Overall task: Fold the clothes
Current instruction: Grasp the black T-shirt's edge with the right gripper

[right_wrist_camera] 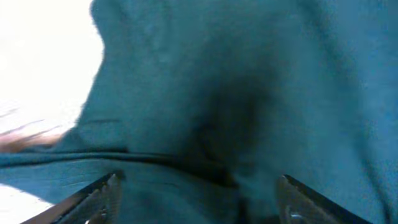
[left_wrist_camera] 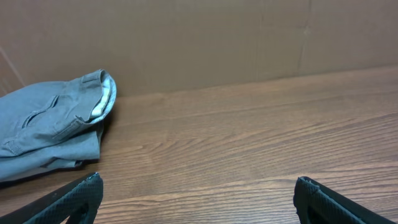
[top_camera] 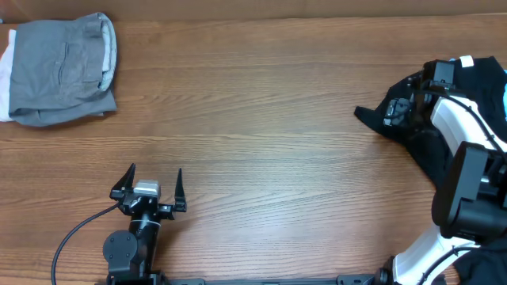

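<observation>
A dark crumpled garment (top_camera: 412, 131) lies at the right edge of the table. My right gripper (top_camera: 398, 111) is pressed down onto it; in the right wrist view the open fingers (right_wrist_camera: 196, 193) straddle dark teal cloth (right_wrist_camera: 236, 93) that fills the frame. A folded grey pair of trousers (top_camera: 63, 70) lies at the far left corner and also shows in the left wrist view (left_wrist_camera: 50, 124). My left gripper (top_camera: 150, 184) hovers open and empty over bare wood near the front edge, its two fingertips wide apart in the left wrist view (left_wrist_camera: 199, 193).
A white cloth (top_camera: 5, 75) peeks out under the grey trousers at the far left. A brown cardboard wall (left_wrist_camera: 217, 37) stands behind the table. The wooden tabletop (top_camera: 261, 119) stretches between the two garments.
</observation>
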### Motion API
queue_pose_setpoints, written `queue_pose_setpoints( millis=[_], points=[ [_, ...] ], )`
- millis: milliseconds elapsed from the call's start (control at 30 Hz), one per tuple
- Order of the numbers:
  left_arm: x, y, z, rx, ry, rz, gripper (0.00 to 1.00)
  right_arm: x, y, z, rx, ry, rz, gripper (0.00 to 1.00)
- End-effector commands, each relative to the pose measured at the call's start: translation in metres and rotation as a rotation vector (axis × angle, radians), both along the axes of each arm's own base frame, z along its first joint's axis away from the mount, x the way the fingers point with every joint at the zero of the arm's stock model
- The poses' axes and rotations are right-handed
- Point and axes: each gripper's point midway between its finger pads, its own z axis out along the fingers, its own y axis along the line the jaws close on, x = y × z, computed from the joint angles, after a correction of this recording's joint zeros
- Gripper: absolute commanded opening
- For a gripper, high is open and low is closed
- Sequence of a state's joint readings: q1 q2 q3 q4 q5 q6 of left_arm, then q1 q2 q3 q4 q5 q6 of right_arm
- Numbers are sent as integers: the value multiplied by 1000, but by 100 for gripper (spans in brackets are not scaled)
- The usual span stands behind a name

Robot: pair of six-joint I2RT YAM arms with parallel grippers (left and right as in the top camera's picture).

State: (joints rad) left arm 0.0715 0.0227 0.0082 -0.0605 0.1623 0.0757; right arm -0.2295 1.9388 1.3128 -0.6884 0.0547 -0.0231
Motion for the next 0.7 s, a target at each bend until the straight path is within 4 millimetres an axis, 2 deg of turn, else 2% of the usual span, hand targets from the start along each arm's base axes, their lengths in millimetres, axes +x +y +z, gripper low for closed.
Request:
queue_pose_setpoints(
  millis=[0, 67, 200, 333, 433, 500, 600, 667],
  points=[
    [0, 1, -2, -20, 7, 8, 100, 13, 9, 7, 47, -45, 26, 69],
    [0, 1, -2, -20, 6, 8, 100, 12, 10, 7, 52, -44, 28, 63],
    [0, 1, -2, -20, 6, 8, 100, 8, 14, 2, 73, -29, 33, 65],
    [0, 1, -2, -20, 6, 8, 100, 3, 15, -3, 77, -15, 32, 61],
    [0, 1, -2, -20, 6, 8, 100, 1, 18, -5, 92, -10, 36, 40],
    [0, 1, -2, -20, 6, 8, 100, 2, 27, -4, 139, -17, 51, 4],
    [0, 1, -2, -20, 6, 8, 100, 10, 51, 1, 249, -57, 99, 4],
    [0, 1, -2, -20, 7, 8, 100, 20, 77, 12, 356, -105, 157, 4]
  ],
)
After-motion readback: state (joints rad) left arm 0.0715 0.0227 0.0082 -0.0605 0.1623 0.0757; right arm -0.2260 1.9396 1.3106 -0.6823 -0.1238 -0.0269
